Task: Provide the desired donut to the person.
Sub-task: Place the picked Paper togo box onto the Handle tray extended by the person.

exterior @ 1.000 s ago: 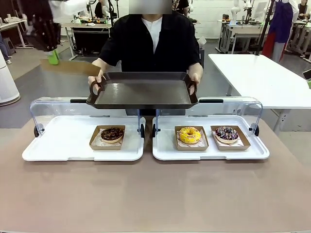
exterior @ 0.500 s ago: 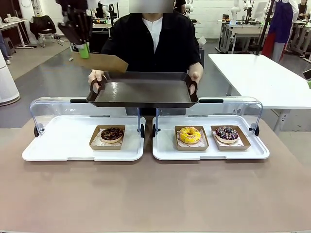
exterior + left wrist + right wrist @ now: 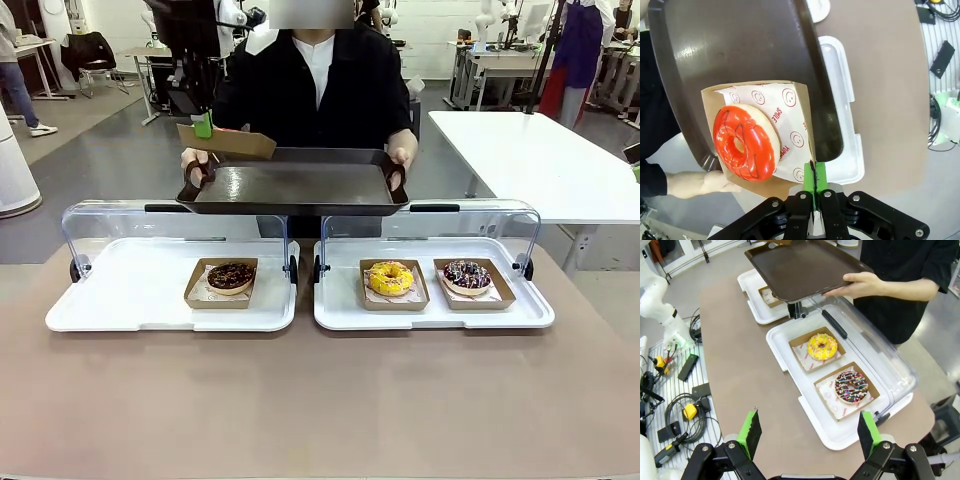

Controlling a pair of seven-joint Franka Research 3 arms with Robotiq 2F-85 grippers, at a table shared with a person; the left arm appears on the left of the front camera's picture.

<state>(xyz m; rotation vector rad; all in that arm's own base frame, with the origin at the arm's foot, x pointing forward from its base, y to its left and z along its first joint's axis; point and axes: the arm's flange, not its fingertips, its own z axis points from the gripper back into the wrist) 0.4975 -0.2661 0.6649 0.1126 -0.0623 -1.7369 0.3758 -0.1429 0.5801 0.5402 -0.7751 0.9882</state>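
1. The person (image 3: 310,90) in black is holding out a dark rectangular serving tray (image 3: 295,187).
2. The brown cardboard tray (image 3: 790,100) bearing the red-glazed donut (image 3: 745,142) is just arriving over its corner, so handover looks close.
3. The left gripper (image 3: 814,172) is pinching the cardboard's edge tightly; the right gripper (image 3: 810,432) is gaping, empty.

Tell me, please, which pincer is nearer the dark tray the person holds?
Left. The left pincer, shut on the donut box, is right at the dark tray; the right pincer hangs open far off.
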